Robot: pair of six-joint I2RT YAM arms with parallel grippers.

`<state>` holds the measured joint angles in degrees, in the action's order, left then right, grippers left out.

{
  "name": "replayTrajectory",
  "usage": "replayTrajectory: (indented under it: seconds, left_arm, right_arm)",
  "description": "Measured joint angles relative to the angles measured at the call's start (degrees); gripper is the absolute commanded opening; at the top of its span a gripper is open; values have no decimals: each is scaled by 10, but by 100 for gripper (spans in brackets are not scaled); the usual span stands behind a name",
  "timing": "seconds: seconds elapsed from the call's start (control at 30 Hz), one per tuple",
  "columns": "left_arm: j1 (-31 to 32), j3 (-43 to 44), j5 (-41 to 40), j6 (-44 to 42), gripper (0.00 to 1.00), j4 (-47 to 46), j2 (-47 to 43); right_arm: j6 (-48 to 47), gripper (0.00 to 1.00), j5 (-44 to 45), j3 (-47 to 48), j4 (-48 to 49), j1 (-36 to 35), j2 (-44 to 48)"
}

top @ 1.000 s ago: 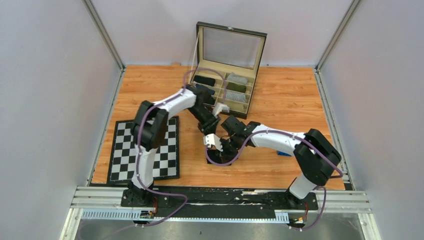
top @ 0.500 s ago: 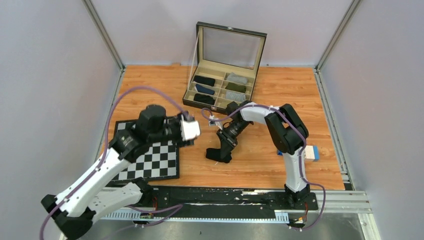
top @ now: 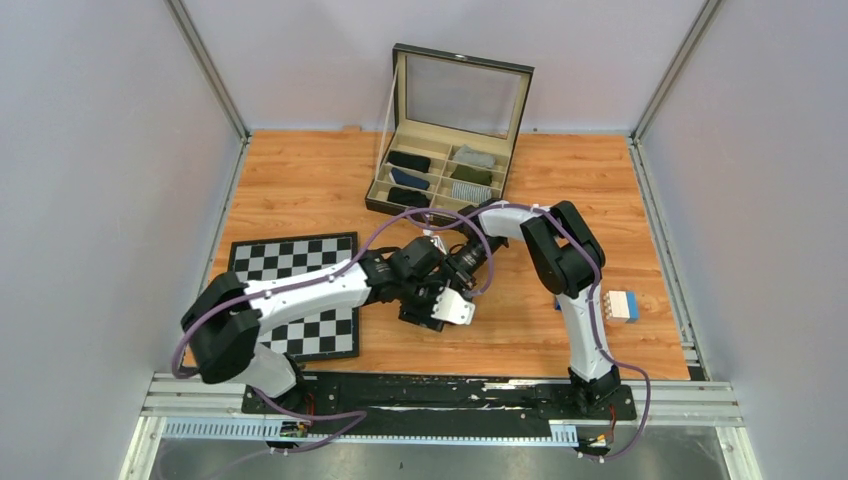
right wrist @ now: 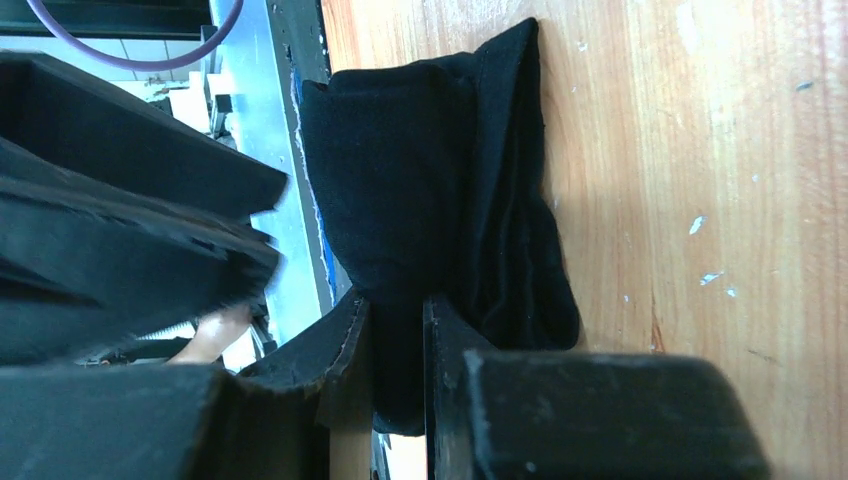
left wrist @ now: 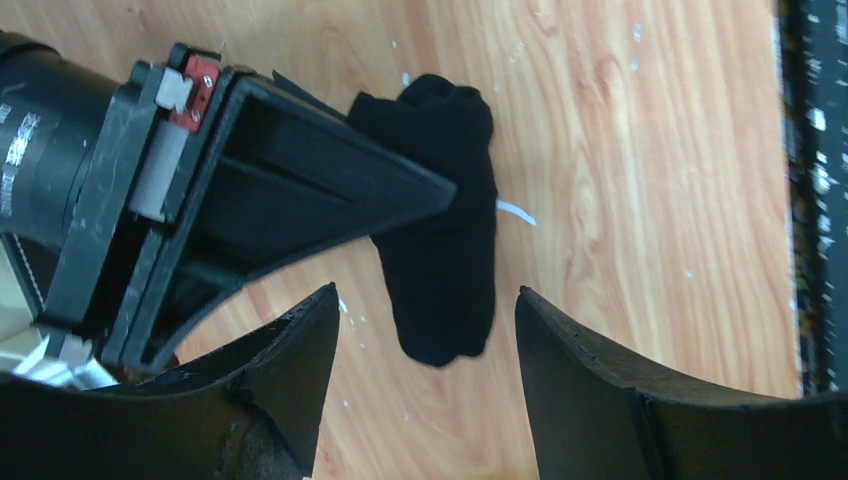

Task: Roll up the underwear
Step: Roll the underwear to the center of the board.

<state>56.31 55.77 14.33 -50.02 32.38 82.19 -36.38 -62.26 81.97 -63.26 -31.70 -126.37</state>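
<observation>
chessboard (top: 300, 300): lower left of the top view, flat on the table (top: 300, 180), half under the left arm.
left gripper (left wrist: 425, 330): jaws wide, empty; poised over the near end of the underwear in the left wrist view, one finger either side, not touching it; middle of the top view, at about (top: 440, 305).
underwear (left wrist: 445, 230): black, bunched into a narrow strip on the wood, centre of the left wrist view; mostly hidden under both grippers in the top view, near its centre.
right gripper (right wrist: 397, 330): jaws narrow, pinching a fold of the underwear at lower centre of the right wrist view; rest of the cloth (right wrist: 430, 180) fanned out above.
box (top: 450, 175): upper centre of the top view, lid up, rolled items in its compartments.
block (top: 622, 305): right of the top view, apart from the work.
step: likely gathering the cloth for rolling; roll not yet tidy.
next move: probably lowering and closing the left jaws on the free end, then turning it toward the pinned end.
</observation>
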Motion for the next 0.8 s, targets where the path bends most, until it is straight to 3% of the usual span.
replayTrajectory:
  seconds: [0.2, 0.43, 0.67, 0.73, 0.77, 0.8]
  left_arm:
    - [2, 13, -14, 8, 68, -48, 63]
    - [3, 14, -16, 21, 39, -57, 110]
    - [2, 67, -6, 8, 9, -4, 151]
    - [2, 77, 3, 2, 5, 1, 158]
    - [2, 81, 4, 0, 4, 5, 161]
    - [2, 86, 7, -1, 3, 10, 165]
  right_arm:
    - [-1, 2, -5, 1, -3, 3, -3]
    - [-1, 5, -5, 1, -3, 4, -3]
    - [0, 60, 21, -9, 0, 9, 19]
    - [-15, 80, 67, -6, -3, 19, 48]
    - [-19, 95, 83, -2, -9, 26, 59]
    - [-27, 99, 98, 7, -18, 37, 73]
